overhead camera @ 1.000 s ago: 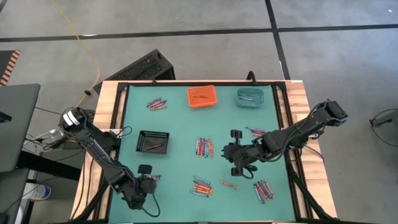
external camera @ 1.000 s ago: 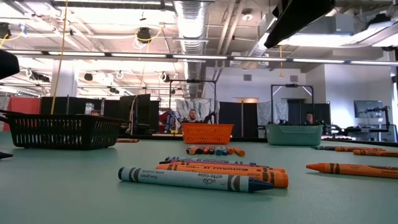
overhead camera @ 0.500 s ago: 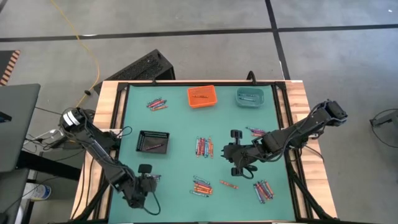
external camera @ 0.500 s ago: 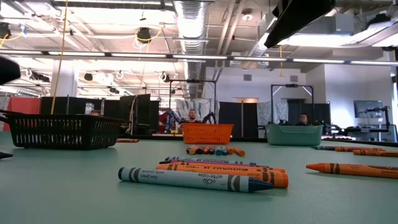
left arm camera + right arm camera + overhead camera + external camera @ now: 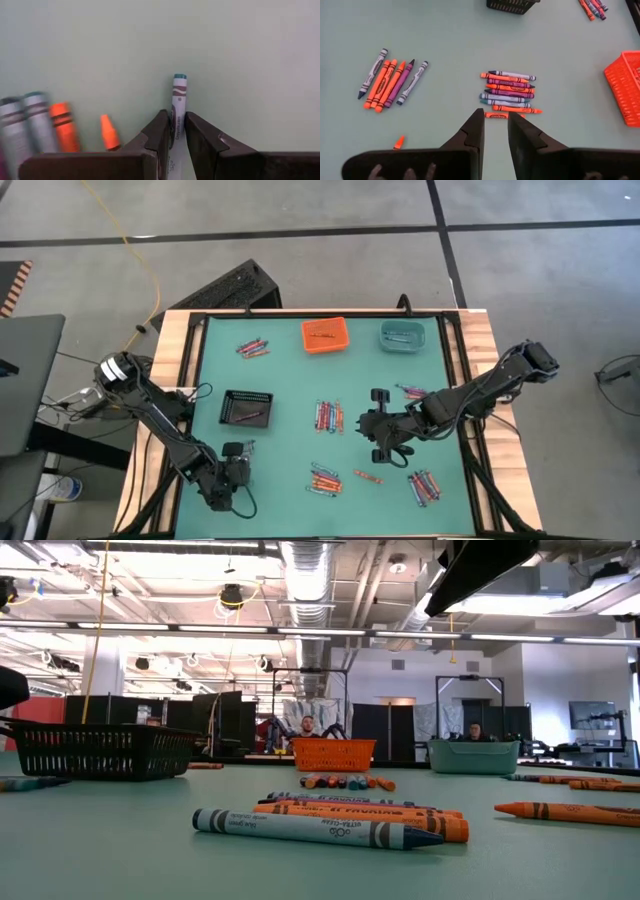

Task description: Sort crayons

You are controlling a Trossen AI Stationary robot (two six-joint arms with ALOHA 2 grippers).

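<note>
Left pincer (image 5: 174,131) low over the near left part of the surface (image 5: 280,380), fingers slightly open around one teal-tipped crayon (image 5: 178,100). The stick runs straight ahead out between the fingers, its capped end well forward of them. Whether it is already clear of the surface I cannot tell. Beside that pincer, off to one side in the left wrist view, lie loose crayons (image 5: 60,125): grey-wrapped ones and orange, not touching that one.

Right pincer (image 5: 495,131) hangs above mid-surface with a narrow gap between its fingers, holding nothing. Directly ahead of and below it sits a stacked cluster (image 5: 509,91); a fanned group (image 5: 390,80) lies off to its side, well apart.

Judgement: step in hand is closing on the crayon to grasp it.
- Grip will sit near one end, so the long free end may swing. Lift straight up and move slowly.
- Teal bin (image 5: 401,334) stands far across from the left pincer, at the far edge, past the black bin (image 5: 246,408) and beside the orange bin (image 5: 324,335).
- Route high over the black bin's rim.
- Release low inside the bin, to avoid bounce-out.
</note>
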